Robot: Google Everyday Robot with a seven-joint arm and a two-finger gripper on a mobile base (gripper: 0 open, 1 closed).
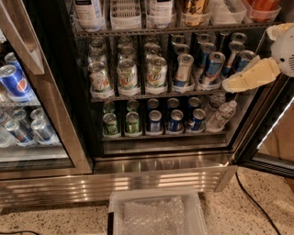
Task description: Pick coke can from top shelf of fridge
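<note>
1. Dark fridge (161, 165) interior: door (265, 153) open, giving me access.
2. Far right, the coke can (265, 5) sits corralled in a top shelf (174, 28) bin (251, 14).
3. My claw (229, 84) hovers below it, right; spread wide.

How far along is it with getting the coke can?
Done: the fridge stands open. In hand: the gripper hangs at the right, level with the middle rack, no can in it. Left: climb to the top shelf, where something red, likely the coke can, shows in the rightmost bin, grip it, pull it out.
</note>
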